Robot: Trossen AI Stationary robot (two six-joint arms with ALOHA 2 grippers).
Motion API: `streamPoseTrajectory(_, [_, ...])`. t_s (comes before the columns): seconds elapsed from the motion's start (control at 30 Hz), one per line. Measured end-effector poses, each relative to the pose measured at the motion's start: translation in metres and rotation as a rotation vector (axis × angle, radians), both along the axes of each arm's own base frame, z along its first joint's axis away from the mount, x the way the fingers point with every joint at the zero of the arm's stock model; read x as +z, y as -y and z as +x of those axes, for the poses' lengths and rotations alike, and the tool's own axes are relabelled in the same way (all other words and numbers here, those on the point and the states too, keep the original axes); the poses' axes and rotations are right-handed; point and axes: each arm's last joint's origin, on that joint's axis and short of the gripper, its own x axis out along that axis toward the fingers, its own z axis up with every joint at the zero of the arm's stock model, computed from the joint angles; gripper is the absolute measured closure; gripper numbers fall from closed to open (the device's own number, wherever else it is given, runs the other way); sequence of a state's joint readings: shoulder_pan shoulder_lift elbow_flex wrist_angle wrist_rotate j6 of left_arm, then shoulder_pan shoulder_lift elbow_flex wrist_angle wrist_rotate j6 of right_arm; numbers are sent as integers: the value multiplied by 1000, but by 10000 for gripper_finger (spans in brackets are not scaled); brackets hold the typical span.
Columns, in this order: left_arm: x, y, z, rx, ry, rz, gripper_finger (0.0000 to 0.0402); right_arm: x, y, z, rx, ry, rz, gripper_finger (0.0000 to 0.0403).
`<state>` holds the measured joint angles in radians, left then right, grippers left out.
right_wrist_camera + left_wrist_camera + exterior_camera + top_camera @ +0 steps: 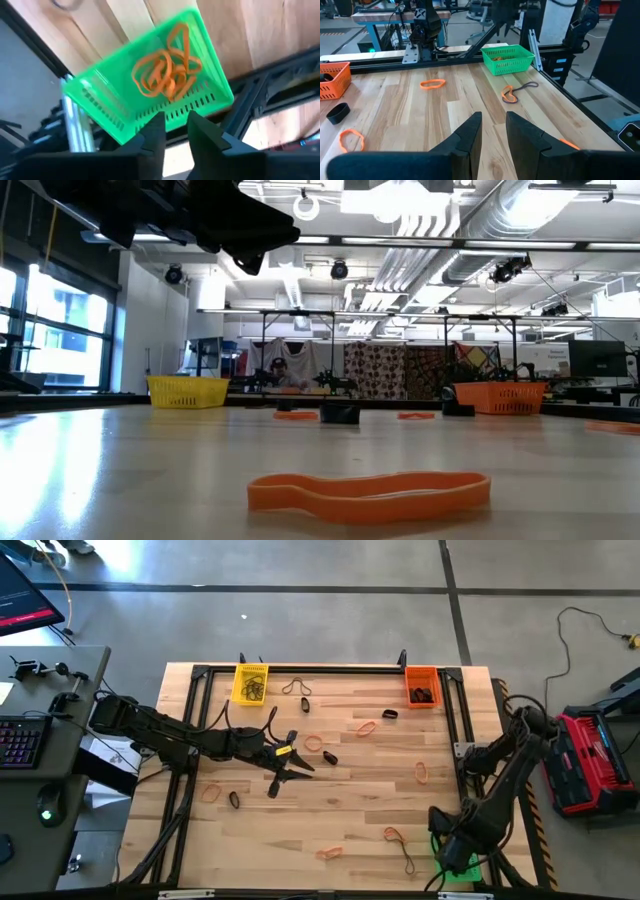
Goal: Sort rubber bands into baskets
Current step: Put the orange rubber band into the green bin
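Note:
My left gripper [297, 770] hangs slightly open and empty above the middle of the table; it also shows in the left wrist view [493, 131]. My right gripper [176, 131] is slightly open and empty just above the green basket [150, 95], which holds several orange rubber bands [165, 75]. The yellow basket [250, 682] holds dark bands and the orange basket [422, 686] holds black ones; both stand at the far edge. Loose orange bands [313, 742], black bands [330, 758] and olive-tan bands [295, 687] lie flat on the table.
A black metal frame [330, 669] runs round the table. An orange band [370, 490] lies close in front of the low camera. An orange band and a dark one [512, 92] lie together near the green basket [507, 58]. A red and black case [590, 755] stands off the table's right.

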<state>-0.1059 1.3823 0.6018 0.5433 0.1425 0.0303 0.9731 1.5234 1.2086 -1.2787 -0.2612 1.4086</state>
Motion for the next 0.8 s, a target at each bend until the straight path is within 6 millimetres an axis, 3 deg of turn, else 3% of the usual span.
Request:
streamPoseTrajectory(0.23, [0,0,0,0,0,0,322,19,6,15,35,109,-19,398])
streamPoseTrajectory(0.6, [0,0,0,0,0,0,322,19,33,45,154,237,-106,402])
streamPoseTrajectory(0.8, [0,0,0,0,0,0,322,20,46,72,196,339,-43,402])
